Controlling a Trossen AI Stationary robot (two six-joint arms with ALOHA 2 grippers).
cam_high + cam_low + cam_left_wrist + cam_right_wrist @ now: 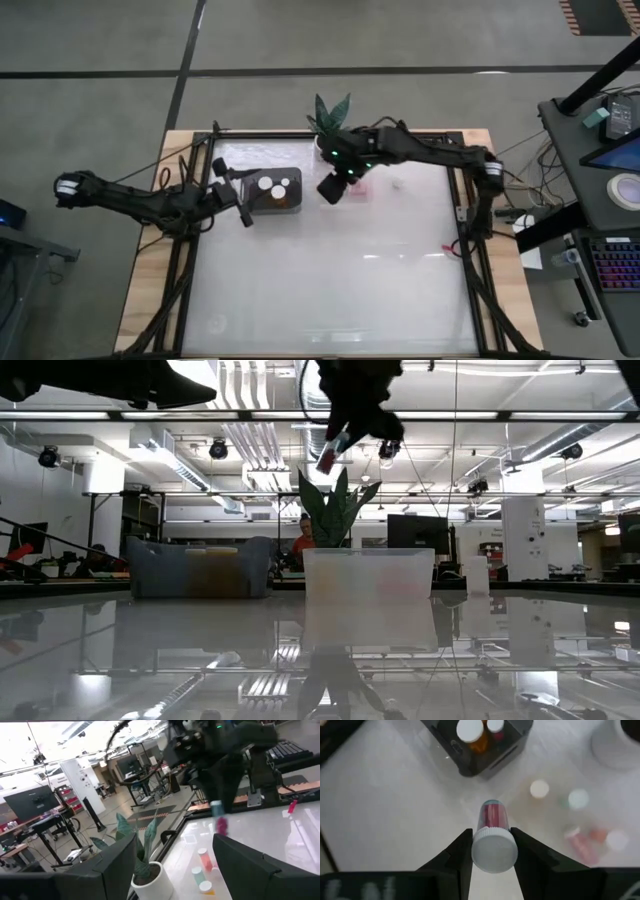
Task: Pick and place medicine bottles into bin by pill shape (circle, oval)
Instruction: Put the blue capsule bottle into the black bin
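Observation:
My right gripper (491, 837) is shut on a pink medicine bottle (492, 815) with a white cap, high above the table just right of a dark bin (276, 190). That bin (485, 747) holds an amber bottle (472, 735) and other white-capped bottles. Several bottles (580, 845) lie in a translucent container beyond the held one, also in the left wrist view (202, 865). My left gripper (243, 200) is open and empty at the bin's left side. My right gripper pinches the bottle's white cap (494, 851) between its two fingers, one on each side. The fingers slant down from above. The pink body sticks out past the fingertips, and the bottle (328, 458) hangs tilted, lifted well clear of the table.
A potted plant (330, 115) in a white pot (150, 882) stands at the table's far edge behind my right gripper. In the low view a translucent container (370, 585) stands mid-table and a greyish bin (200, 568) to its left. The table's near half (330, 290) is bare.

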